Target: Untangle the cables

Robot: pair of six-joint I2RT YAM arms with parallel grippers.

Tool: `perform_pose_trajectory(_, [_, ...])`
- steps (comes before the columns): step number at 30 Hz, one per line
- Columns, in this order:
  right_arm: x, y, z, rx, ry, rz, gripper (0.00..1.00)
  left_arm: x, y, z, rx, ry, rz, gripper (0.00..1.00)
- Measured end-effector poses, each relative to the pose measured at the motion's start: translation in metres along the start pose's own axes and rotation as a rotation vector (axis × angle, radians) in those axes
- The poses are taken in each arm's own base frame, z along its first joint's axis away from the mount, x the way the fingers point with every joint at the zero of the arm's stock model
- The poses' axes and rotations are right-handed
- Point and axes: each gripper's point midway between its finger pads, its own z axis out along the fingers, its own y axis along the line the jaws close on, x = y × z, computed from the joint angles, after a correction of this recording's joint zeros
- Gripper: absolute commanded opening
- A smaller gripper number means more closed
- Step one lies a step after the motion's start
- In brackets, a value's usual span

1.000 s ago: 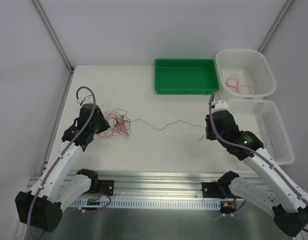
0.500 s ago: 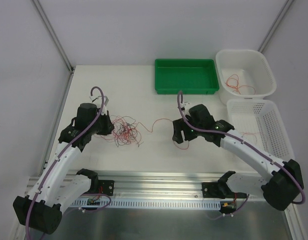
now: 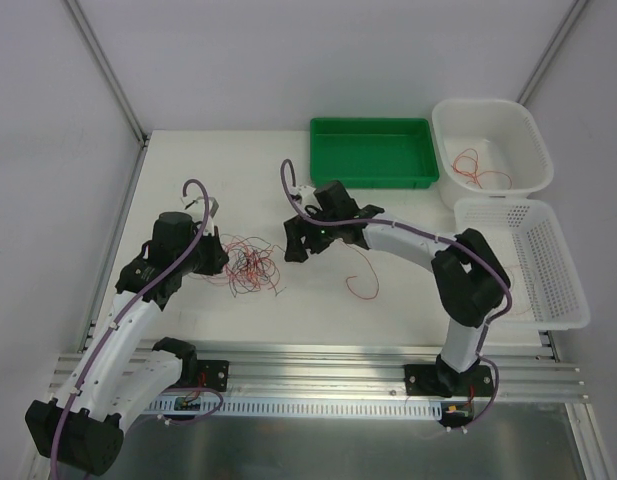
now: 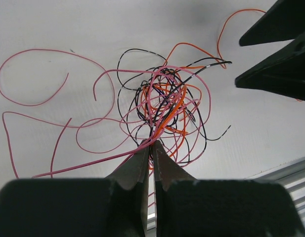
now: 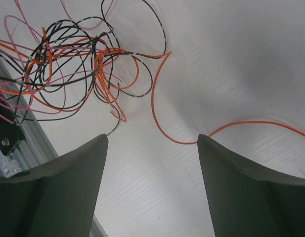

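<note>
The left gripper has its jaws pressed almost together, with only a thin slit between them. Several pink and orange strands of the cables run into the tips and are pinched there. The rest of the bunch lies on the table just beyond those tips as a loose knot of pink, orange and black loops. Long pink strands trail off to one side of the knot, and a black end sticks out on the other side.

The right gripper is on the far side of the knot, facing the left one. Its jaws are spread wide and grip nothing. In the right wrist view the cables lie ahead of the left finger, and a red strand passes behind the tip of the right finger.

A loose red cable leaves the edge of the knot. It passes ahead of the gap between the open jaws and curls away on the table behind the right gripper.

Well beyond both grippers a green tray sits at the far edge of the table. To its right is a white tub holding a coiled red cable. A white basket sits nearer, along the right edge.
</note>
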Motion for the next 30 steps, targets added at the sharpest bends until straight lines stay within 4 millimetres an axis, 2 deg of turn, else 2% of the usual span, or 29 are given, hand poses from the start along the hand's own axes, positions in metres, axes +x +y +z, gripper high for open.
perform_pose_trajectory(4, [0.007, 0.001, 0.032, -0.041, 0.038, 0.003, 0.72, 0.0, 0.0, 0.0, 0.0, -0.001, 0.002, 0.0])
perform_pose_trajectory(7, [0.011, -0.005, 0.049, -0.049, 0.059, 0.017, 0.58, 0.0, 0.0, 0.0, 0.0, 0.0, 0.002, 0.0])
perform_pose_trajectory(8, [0.012, -0.006, 0.053, -0.051, 0.061, 0.019, 0.43, 0.0, 0.0, 0.0, 0.0, 0.0, 0.002, 0.0])
perform_pose_trajectory(10, [0.013, -0.009, 0.06, -0.054, 0.069, 0.022, 0.24, 0.0, 0.0, 0.0, 0.0, -0.001, 0.002, 0.0])
perform_pose_trajectory(11, [0.014, -0.01, 0.062, -0.054, 0.072, 0.025, 0.05, 0.0, 0.0, 0.0, -0.001, -0.001, 0.002, 0.0])
perform_pose_trajectory(12, [0.015, -0.01, 0.063, -0.054, 0.073, 0.026, 0.01, 0.0, 0.001, 0.0, -0.003, -0.002, 0.002, 0.0])
perform_pose_trajectory(17, [0.013, -0.011, 0.054, -0.046, 0.06, 0.023, 0.01, -0.001, 0.013, 0.001, -0.072, -0.012, 0.0, 0.0])
perform_pose_trajectory(19, [0.016, -0.014, 0.033, -0.023, 0.05, 0.031, 0.01, -0.001, 0.021, 0.001, -0.12, -0.016, -0.001, 0.0])
perform_pose_trajectory(22, [0.011, -0.019, -0.013, 0.02, -0.007, 0.047, 0.01, -0.002, 0.036, -0.001, -0.206, -0.026, -0.011, 0.0])
perform_pose_trajectory(28, [-0.043, -0.039, -0.152, 0.193, -0.314, 0.044, 0.01, 0.0, 0.064, -0.008, -0.352, -0.032, -0.055, 0.0])
perform_pose_trajectory(30, [-0.051, -0.041, -0.192, 0.25, -0.395, 0.04, 0.0, 0.0, 0.07, -0.01, -0.387, -0.035, -0.074, 0.0])
